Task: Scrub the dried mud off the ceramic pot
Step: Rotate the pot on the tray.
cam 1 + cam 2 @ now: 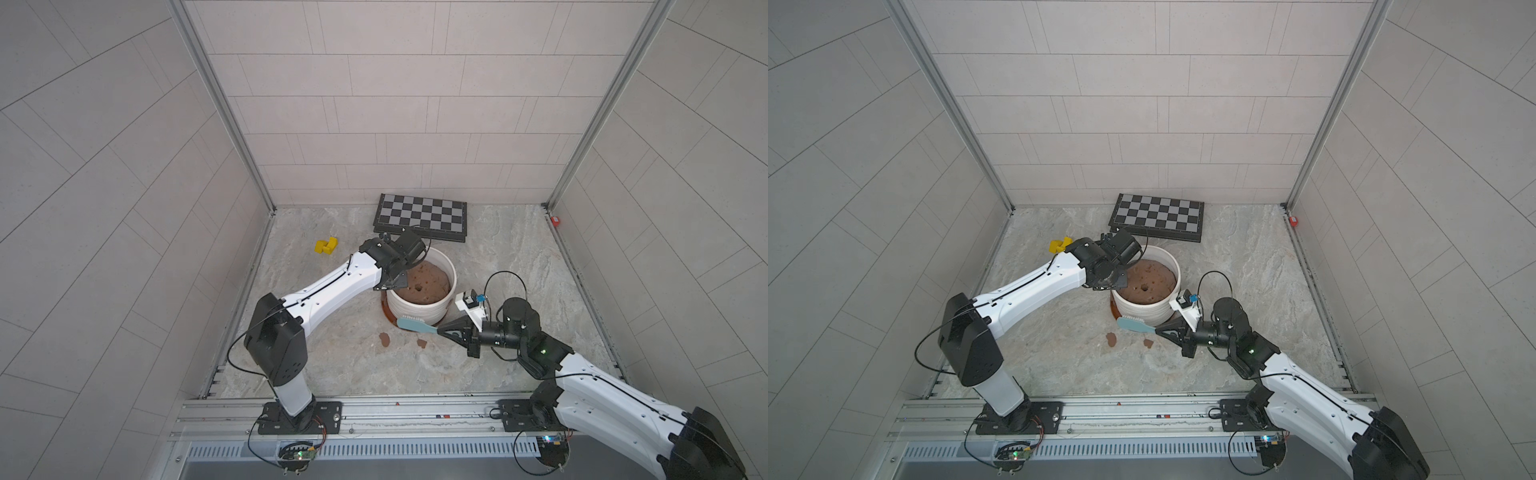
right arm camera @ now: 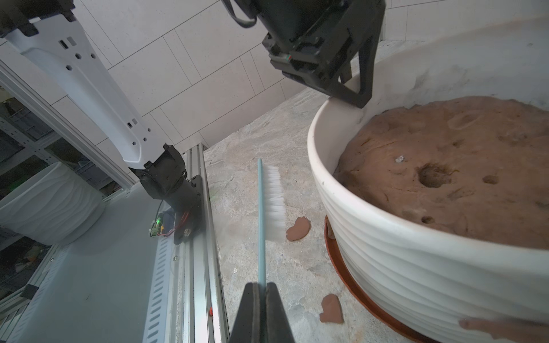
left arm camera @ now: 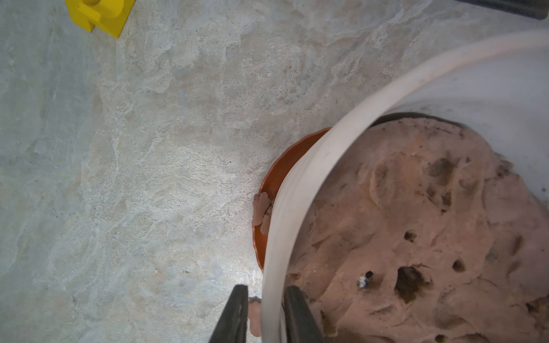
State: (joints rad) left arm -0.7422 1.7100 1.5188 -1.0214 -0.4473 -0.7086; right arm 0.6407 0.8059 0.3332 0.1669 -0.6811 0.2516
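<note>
Left hand [image 3: 265, 292] pinching rim of ceramic pot [image 1: 419, 309] on orange saucer [image 2: 353, 289], right hand [image 2: 261, 289] pinching blue brush [image 1: 415, 324] handle beside pot wall, dried mud [image 1: 384, 339] chips lying on surface [image 1: 498, 249] nearby.

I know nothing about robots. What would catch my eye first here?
A big white ceramic pot full of brown soil sits at the centre on an orange saucer, the left gripper straddling its rim. The right gripper holds a blue brush beside the pot's near wall, with two chips of dried mud lying on the floor in front.

Tabletop [image 1: 498, 249] holds chessboard [image 1: 420, 217], block [image 1: 326, 246], saucer [image 3: 277, 175], 2 mud chips [image 1: 384, 339] [image 1: 422, 343].
</note>
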